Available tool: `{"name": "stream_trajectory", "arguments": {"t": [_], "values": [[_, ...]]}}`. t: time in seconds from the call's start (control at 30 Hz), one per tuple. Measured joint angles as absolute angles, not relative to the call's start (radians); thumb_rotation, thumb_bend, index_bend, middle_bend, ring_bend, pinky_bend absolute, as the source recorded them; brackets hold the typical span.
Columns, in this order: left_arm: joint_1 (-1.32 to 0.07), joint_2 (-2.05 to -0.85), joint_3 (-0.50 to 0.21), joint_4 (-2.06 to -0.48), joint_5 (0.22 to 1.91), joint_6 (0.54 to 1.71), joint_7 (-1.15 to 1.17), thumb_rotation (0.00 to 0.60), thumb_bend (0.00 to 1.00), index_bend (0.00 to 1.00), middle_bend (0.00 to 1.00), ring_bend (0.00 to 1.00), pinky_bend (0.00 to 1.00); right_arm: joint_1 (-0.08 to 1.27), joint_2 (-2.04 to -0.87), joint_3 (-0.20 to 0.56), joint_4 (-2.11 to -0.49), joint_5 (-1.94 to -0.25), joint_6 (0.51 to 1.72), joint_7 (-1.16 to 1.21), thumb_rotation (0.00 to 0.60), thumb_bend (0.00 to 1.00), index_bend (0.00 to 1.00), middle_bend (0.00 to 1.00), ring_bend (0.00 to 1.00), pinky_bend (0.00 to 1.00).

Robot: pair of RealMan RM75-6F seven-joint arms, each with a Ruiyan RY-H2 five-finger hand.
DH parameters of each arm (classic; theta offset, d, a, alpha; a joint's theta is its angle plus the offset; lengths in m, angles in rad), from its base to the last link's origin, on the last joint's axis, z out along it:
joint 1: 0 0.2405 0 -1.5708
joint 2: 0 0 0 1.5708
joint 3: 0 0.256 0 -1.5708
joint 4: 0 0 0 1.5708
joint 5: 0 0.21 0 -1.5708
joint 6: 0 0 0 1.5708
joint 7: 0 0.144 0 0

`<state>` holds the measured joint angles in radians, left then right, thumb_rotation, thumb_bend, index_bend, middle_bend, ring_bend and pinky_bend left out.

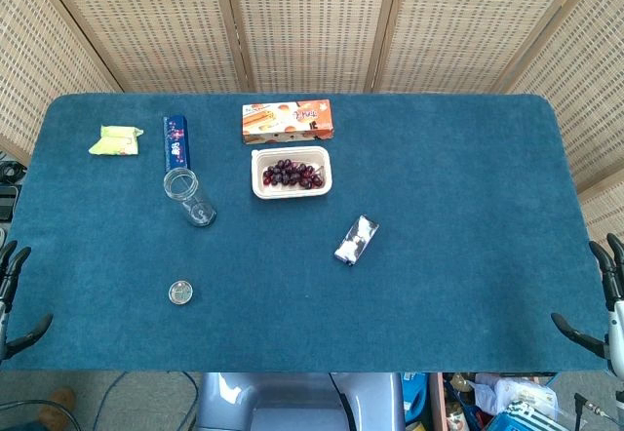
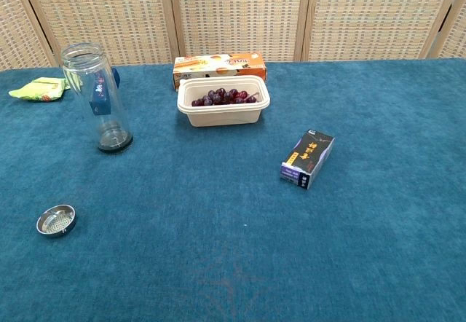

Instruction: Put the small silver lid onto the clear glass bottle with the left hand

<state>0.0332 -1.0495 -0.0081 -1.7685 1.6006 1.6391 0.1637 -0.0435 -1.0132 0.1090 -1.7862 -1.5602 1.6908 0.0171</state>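
The small silver lid [image 1: 180,292] [image 2: 56,221] lies on the blue tablecloth near the front left, its hollow side up. The clear glass bottle [image 1: 189,197] [image 2: 97,97] stands upright behind it, mouth open and uncapped. My left hand [image 1: 14,294] shows only at the left edge of the head view, beside the table, fingers spread and holding nothing, well left of the lid. My right hand [image 1: 600,309] sits at the right edge, fingers apart and empty. Neither hand appears in the chest view.
A white tray of dark grapes [image 1: 292,173] [image 2: 223,100] sits mid-table with an orange snack box [image 1: 288,121] [image 2: 219,67] behind it. A blue box [image 1: 176,141] stands behind the bottle, a green packet [image 1: 116,140] [image 2: 40,88] far left, a small dark box [image 1: 357,240] [image 2: 307,159] right of centre.
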Motion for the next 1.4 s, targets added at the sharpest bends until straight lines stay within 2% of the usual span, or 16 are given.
{"name": "stream_trajectory", "arguments": {"t": [0.17, 0.37, 0.4, 0.47, 0.53, 0.63, 0.9, 1.17, 1.4], "values": [[0.025, -1.051, -0.004, -1.767, 1.599, 1.615, 0.163, 0.6, 0.26, 0.0, 0.0, 0.0, 0.0, -0.042, -1.014, 0.109, -1.785, -1.556, 1.685, 0.017, 0.6, 0.0, 0.03, 0.0, 0.0, 0.0], [-0.015, -1.075, -0.005, -1.745, 1.582, 1.53, 0.164, 0.6, 0.26, 0.02, 0.0, 0.0, 0.0, -0.043, -1.01, 0.113, -1.787, -1.549, 1.687, 0.029, 0.6, 0.0, 0.03, 0.0, 0.0, 0.0], [-0.031, -1.085, -0.008, -1.737, 1.575, 1.5, 0.161, 0.6, 0.26, 0.06, 0.0, 0.0, 0.0, -0.043, -1.009, 0.114, -1.787, -1.546, 1.686, 0.032, 0.6, 0.0, 0.03, 0.0, 0.0, 0.0], [-0.058, -1.101, -0.011, -1.726, 1.564, 1.447, 0.156, 0.6, 0.26, 0.25, 0.0, 0.0, 0.0, -0.043, -1.006, 0.116, -1.787, -1.539, 1.684, 0.041, 0.6, 0.0, 0.03, 0.0, 0.0, 0.0], [-0.095, -1.124, -0.016, -1.713, 1.549, 1.377, 0.15, 0.6, 0.26, 0.37, 0.0, 0.0, 0.0, -0.043, -1.002, 0.119, -1.787, -1.534, 1.684, 0.052, 0.6, 0.0, 0.03, 0.0, 0.0, 0.0], [-0.152, -1.165, -0.028, -1.692, 1.516, 1.284, 0.151, 0.6, 0.26, 0.43, 0.0, 0.0, 0.0, -0.043, -0.997, 0.122, -1.787, -1.528, 1.682, 0.066, 0.6, 0.0, 0.03, 0.0, 0.0, 0.0], [-0.245, -1.271, -0.059, -1.659, 1.403, 1.151, 0.256, 0.6, 0.26, 0.49, 0.0, 0.0, 0.0, -0.039, -0.992, 0.121, -1.78, -1.518, 1.663, 0.088, 0.6, 0.0, 0.03, 0.0, 0.0, 0.0], [-0.301, -1.385, -0.072, -1.618, 1.297, 1.099, 0.389, 0.6, 0.27, 0.49, 0.0, 0.0, 0.0, -0.031, -0.991, 0.123, -1.774, -1.5, 1.641, 0.1, 0.6, 0.0, 0.03, 0.0, 0.0, 0.0], [-0.342, -1.445, -0.074, -1.602, 1.255, 1.074, 0.454, 0.6, 0.32, 0.49, 0.0, 0.0, 0.0, -0.03, -0.986, 0.123, -1.773, -1.493, 1.632, 0.112, 0.6, 0.0, 0.03, 0.0, 0.0, 0.0]]}}
